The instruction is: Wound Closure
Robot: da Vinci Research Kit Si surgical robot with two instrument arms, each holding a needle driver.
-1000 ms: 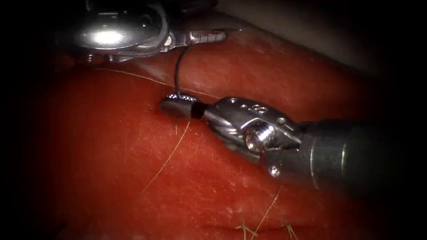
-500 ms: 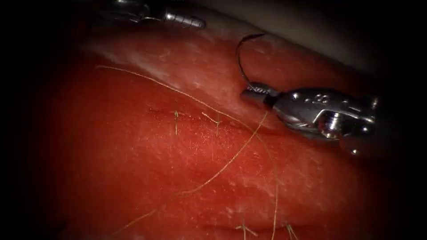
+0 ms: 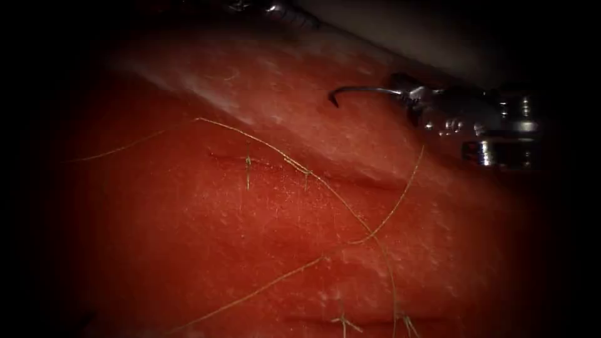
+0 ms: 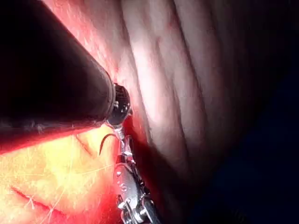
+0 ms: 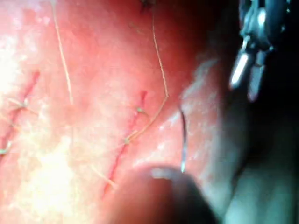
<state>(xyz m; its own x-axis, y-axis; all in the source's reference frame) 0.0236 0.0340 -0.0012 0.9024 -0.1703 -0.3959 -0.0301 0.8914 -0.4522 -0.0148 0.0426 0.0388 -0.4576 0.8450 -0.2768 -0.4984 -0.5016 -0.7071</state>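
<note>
Right hand (image 3: 400, 95) grips one needle (image 3: 360, 91) — clear of tissue (image 3: 263, 238)

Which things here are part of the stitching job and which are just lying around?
In use: right tool shut on the needle near its tail end, free of the tissue; thread; cut; left tool, holding nothing.
Lying about: cut thread ends.
</note>
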